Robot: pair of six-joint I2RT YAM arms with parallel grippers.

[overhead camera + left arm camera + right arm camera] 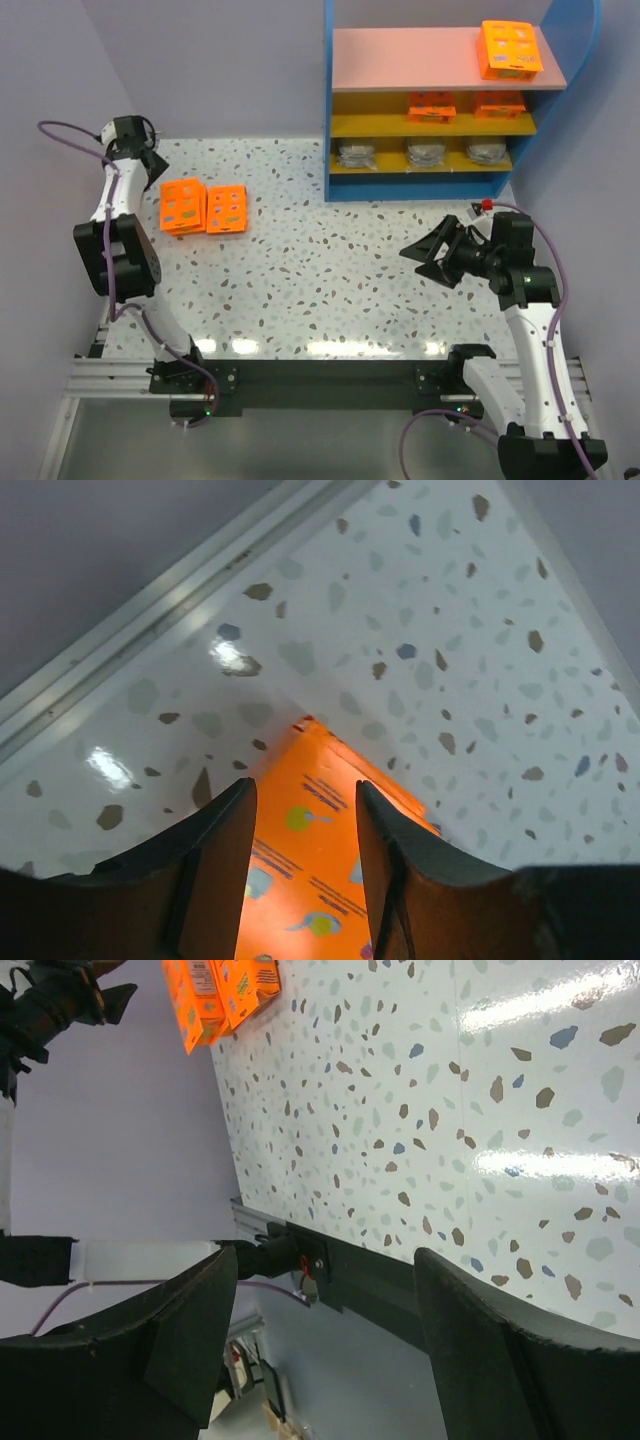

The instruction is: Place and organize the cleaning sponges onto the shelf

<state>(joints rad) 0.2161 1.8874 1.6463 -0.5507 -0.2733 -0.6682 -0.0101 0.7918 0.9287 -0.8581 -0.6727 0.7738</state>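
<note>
Top view: the shelf holds three orange packs and three grey pads. Two more orange packs lie on the tabletop, well left of the shelf, with the left jaws just beside them.

Left wrist: the left jaws stand partly apart over one pack.

Right wrist: the right jaws are wide and empty.

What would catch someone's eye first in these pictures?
The blue-sided shelf at the far right stands out, with one bright orange sponge pack on its pink top board. Next come the two orange packs side by side on the speckled table at the left, with the left gripper open over the leftmost one.
</note>
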